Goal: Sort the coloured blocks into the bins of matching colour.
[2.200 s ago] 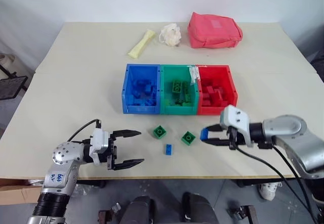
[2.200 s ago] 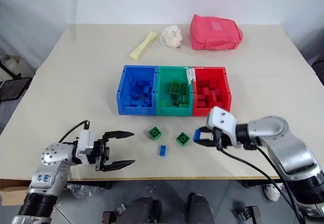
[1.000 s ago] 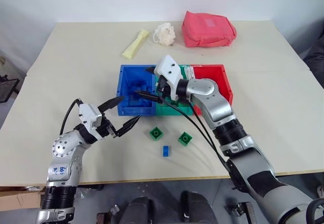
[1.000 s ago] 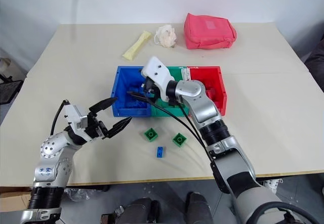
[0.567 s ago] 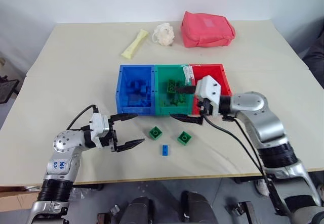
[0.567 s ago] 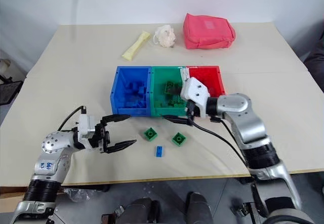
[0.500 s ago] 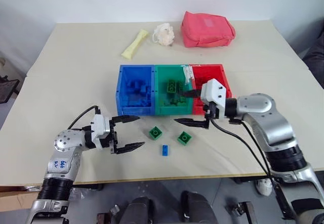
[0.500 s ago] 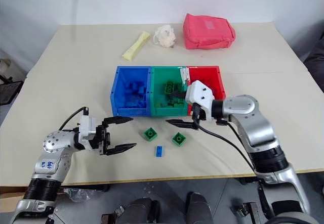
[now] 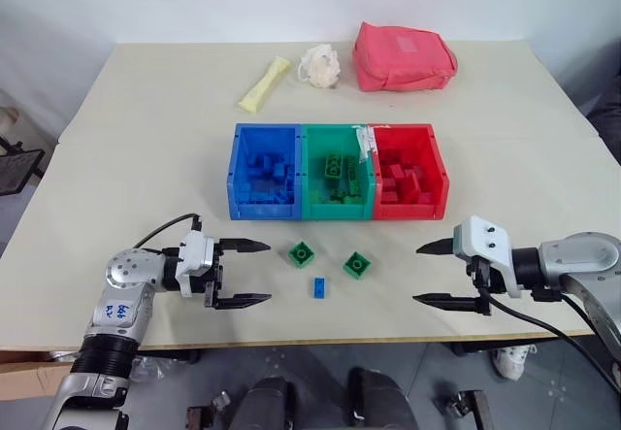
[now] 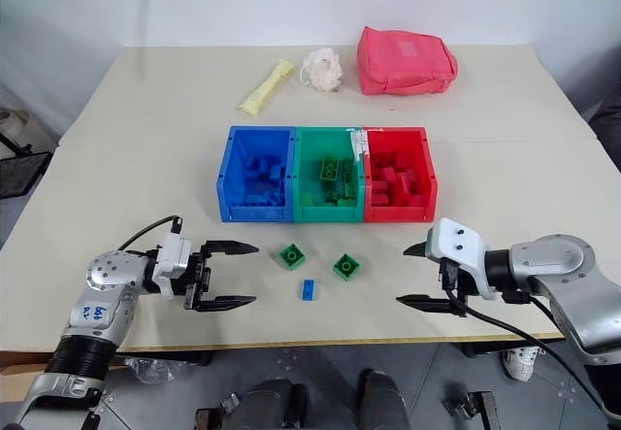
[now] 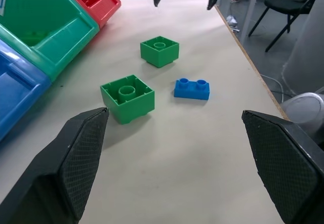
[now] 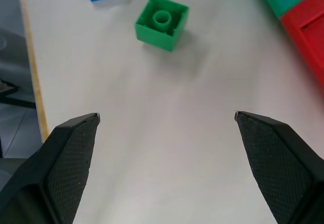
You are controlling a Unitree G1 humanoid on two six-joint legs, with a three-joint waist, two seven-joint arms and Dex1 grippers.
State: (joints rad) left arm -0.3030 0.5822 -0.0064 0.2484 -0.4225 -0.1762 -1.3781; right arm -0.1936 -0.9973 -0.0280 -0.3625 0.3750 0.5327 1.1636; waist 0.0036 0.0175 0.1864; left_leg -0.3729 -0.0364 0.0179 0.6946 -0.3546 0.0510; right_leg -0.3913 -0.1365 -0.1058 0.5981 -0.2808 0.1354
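Nearest the edge of the smooth beige worktop (image 9: 146, 158), the left gripper (image 9: 245, 273) and right gripper (image 9: 429, 275) are seen spread wide, black textured fingers (image 11: 81, 153) released, nothing held. Between them three loose studded plastic blocks are counted: two square green blocks (image 9: 302, 252) (image 9: 357, 265) and one small blue block (image 9: 319, 286). Further back, three joined glossy bins (image 9: 339, 212) are lined up, blue, green, red. Beyond, a soft pink pouch (image 9: 403, 56) is found.

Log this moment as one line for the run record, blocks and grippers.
left gripper: jaws open, empty | right gripper: jaws open, empty | on table, unsorted: two green blocks, one blue block | bins: hold blocks
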